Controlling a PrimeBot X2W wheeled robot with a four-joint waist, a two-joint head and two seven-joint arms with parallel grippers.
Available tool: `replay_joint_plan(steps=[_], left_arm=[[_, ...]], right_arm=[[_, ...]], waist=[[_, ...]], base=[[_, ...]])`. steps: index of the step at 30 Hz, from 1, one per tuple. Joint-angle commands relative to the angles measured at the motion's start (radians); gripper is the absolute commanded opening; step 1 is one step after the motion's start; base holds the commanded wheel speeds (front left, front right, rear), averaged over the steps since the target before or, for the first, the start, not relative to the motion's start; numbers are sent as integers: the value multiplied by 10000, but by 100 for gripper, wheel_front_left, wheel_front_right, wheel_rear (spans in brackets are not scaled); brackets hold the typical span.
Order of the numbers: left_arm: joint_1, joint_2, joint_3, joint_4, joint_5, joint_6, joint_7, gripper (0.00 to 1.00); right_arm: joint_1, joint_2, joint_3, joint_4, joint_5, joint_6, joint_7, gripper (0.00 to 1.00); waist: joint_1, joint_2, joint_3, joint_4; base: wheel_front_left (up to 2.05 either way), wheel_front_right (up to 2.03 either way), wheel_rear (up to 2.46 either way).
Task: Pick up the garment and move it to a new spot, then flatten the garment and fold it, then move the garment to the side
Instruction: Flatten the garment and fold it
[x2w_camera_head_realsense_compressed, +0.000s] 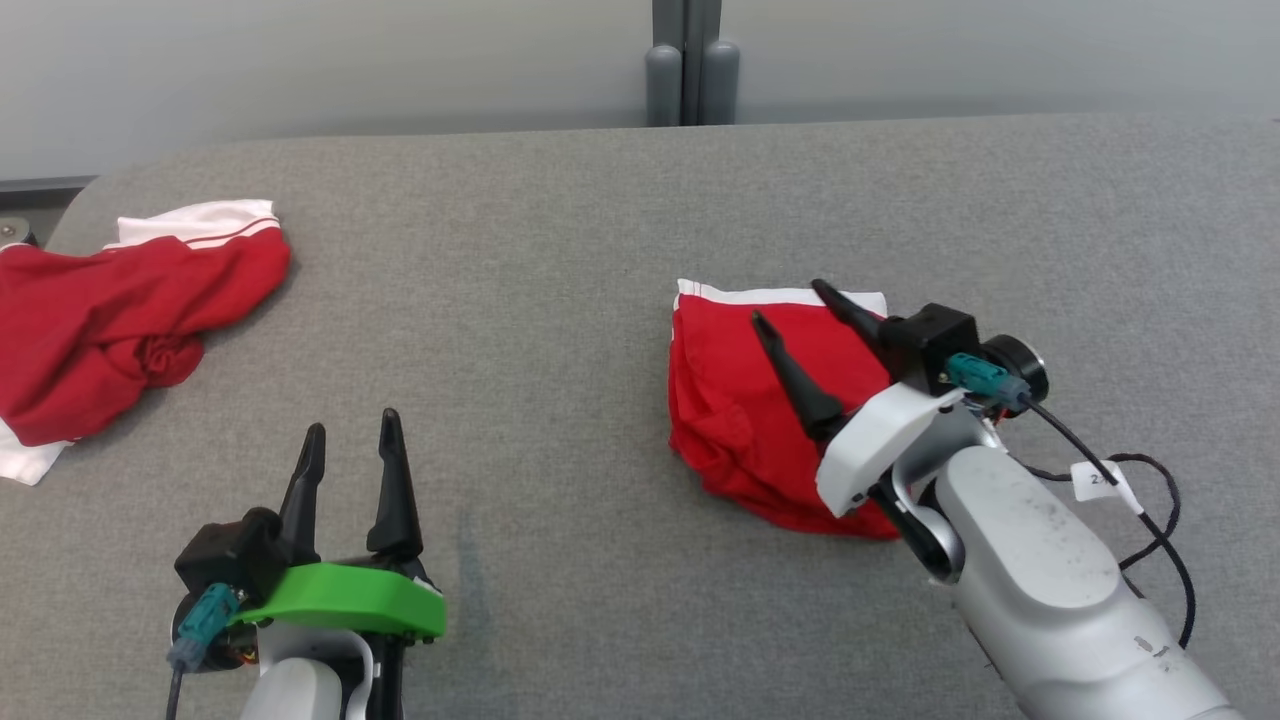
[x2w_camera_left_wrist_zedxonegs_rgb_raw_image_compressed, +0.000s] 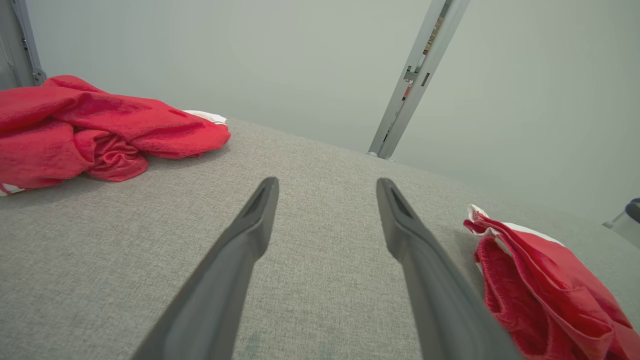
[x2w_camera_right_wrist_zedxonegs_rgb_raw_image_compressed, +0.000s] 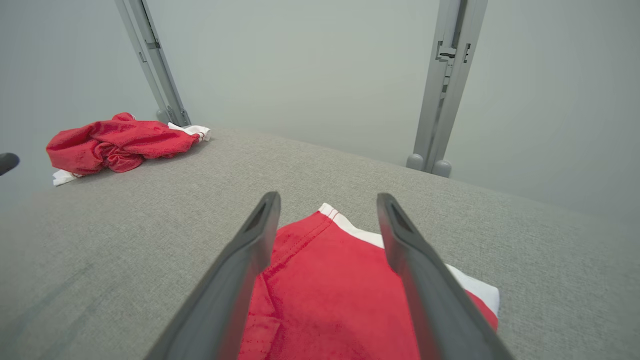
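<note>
Item: folded red garment (x2w_camera_head_realsense_compressed: 740, 420), white-banded, on the grey table (x2w_camera_head_realsense_compressed: 520, 250).
- Right gripper (x2w_camera_head_realsense_compressed: 788, 302): fingers spread, holding nothing. The garment lies directly beneath and between them, its white band crossing just past the fingertips. There is no contact with the cloth.
- Left gripper (x2w_camera_head_realsense_compressed: 352, 422): fingers spread, empty. The garment lies well apart, off its right finger.
- Judgement: the right arm is nearer for the sideways move.

The grey fabric-covered desk (x2w_camera_head_realsense_compressed: 560, 300) offers a wide open lane through its middle, between the crumpled red and white garment (x2w_camera_head_realsense_compressed: 120, 310) at its left edge and the folded red garment with a white band (x2w_camera_head_realsense_compressed: 740, 440) on the right. The right pincer (x2w_camera_head_realsense_compressed: 790, 302), fingers spread, hangs over that folded piece. The left pincer (x2w_camera_head_realsense_compressed: 352, 422), also spread, faces open desk. Grey upright posts (x2w_camera_head_realsense_compressed: 690, 70) stand behind the far edge.
</note>
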Motion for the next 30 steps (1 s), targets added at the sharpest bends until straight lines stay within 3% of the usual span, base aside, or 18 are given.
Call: replay_joint_plan(steps=[1, 3, 4, 6, 8, 15, 30], left_arm=[[64, 13, 9, -29, -11, 26, -7, 100], [45, 12, 3, -52, -20, 32, -5, 100], [31, 14, -6, -57, -32, 25, -7, 100], [-24, 14, -27, -62, -53, 0, -7, 100], [-91, 14, -58, -53, -88, -11, -7, 100], [-185, 15, -29, -22, -123, 26, -7, 100], [-152, 14, 4, 13, -190, 57, -7, 100]], right_arm=[[57, -137, -295, -20, -284, -11, -74, 100], [146, -151, -698, 31, -637, -11, -84, 100], [212, -167, -828, 98, -836, -11, -50, 88], [319, -192, -1069, 280, -1221, -11, -75, 29], [452, -109, -1171, 542, -1440, -11, -52, 2], [689, 204, -499, 1472, -1648, -11, -243, 0], [422, 341, 2268, 2418, -848, -11, -470, 0]], waist=[[0, 0, 22, 26], [0, 0, 59, 67], [0, 0, 85, 95], [0, 0, 154, 176], [0, 0, 218, 267], [0, 0, 380, 557], [0, 0, 399, 838]], base=[[0, 0, 0], [0, 0, 0], [0, 0, 0], [0, 0, 0], [0, 0, 0], [0, 0, 0], [0, 0, 0]])
